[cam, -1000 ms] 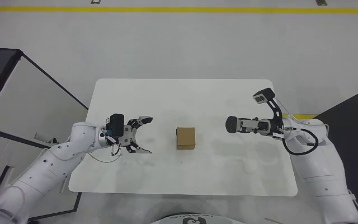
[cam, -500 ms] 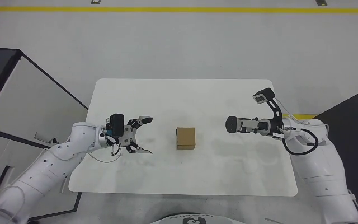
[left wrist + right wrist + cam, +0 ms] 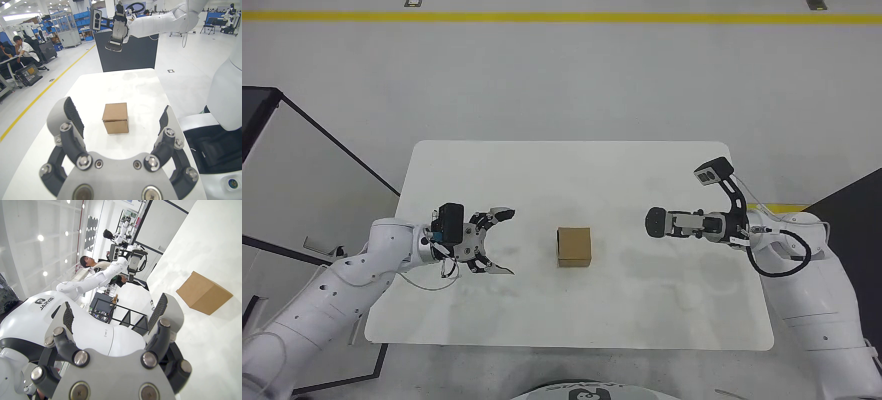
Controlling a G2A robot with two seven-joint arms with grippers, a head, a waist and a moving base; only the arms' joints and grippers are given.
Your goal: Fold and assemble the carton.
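Top view puts the white table [image 3: 642, 180] at the centre, with wide bare surface on every side of the work. A black frame [image 3: 332, 140] stands off its left edge, apart from the tabletop.

Both arms hang over the table, one at each end. The left gripper [image 3: 508, 241] sits just inside the left edge with its fingers spread wide and nothing between them, pointing at the box. The right gripper [image 3: 654, 222] is inside the right edge, and its own wrist view shows its fingers spread and empty too. Neither touches the box, and open table lies between each and it.

The carton [image 3: 574, 246] stands upright near the middle of the table, between the two grippers and well away from every edge. It already reads as a closed cube, so the folding looks largely done. In the left wrist view the top flap [image 3: 115, 119] overlaps the near face, and one corner seems to sit slightly proud. A final press may be all that is left. The underside is hidden.
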